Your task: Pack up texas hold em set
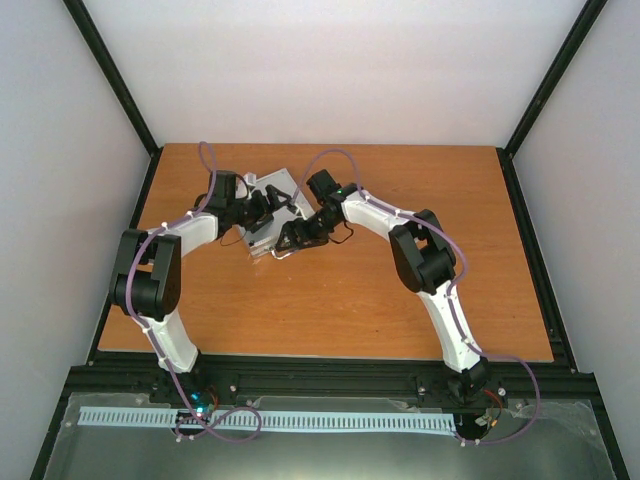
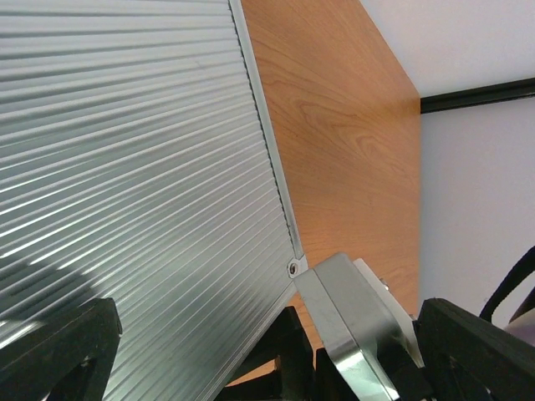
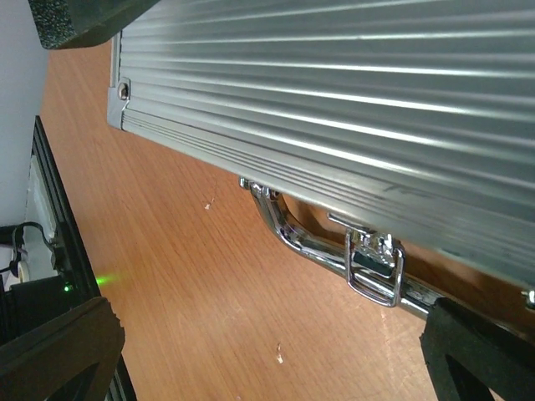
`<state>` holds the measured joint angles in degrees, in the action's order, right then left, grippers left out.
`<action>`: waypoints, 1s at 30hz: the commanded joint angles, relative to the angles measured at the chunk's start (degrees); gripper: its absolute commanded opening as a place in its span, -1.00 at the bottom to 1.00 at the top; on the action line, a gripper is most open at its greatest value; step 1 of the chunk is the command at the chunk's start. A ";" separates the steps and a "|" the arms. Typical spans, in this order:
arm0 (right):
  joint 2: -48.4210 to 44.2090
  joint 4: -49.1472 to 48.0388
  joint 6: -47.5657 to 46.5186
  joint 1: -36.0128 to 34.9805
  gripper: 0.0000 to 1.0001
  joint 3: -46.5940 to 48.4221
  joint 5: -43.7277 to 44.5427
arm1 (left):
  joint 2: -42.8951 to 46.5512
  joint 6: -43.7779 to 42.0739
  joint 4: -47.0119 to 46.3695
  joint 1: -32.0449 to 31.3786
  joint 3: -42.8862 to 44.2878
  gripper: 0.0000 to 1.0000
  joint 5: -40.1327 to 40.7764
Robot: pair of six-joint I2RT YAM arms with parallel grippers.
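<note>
Your silver case [image 1: 279, 188] lies on the surface [image 1: 400, 300], left of the middle and towards the far side (it looks closed), with both arms bent over it. The left gripper [image 2: 267, 355] is released, its fingers spread wide either side of a shiny corner cap [image 2: 347, 322]. The right gripper [image 3: 267, 351] is likewise released, fingers wide apart, facing the chrome handle [image 3: 288, 234] and clasp [image 3: 374, 266].

We count one silver ribbed metal case [image 1: 278, 187], upper left of centre in the overhead frame, on one brown wooden surface [image 1: 350, 300]. There are two white-and-black robot arms: the left arm [image 1: 165, 290] and the right arm [image 1: 440, 280]. In the right wrist frame, lower right, we count one curved chrome handle [image 3: 288, 234] and one chrome clasp [image 3: 374, 267].
</note>
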<state>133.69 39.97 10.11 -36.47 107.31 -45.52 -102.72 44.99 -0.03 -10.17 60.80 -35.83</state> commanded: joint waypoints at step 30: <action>-3.50 -10.54 -0.75 0.22 0.97 10.10 -16.53 | -3.85 -4.05 16.21 -2.74 -5.40 1.00 0.45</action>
<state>136.86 39.83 14.46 -35.97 110.52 -59.88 -102.56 45.17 0.25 -9.98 60.75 -33.78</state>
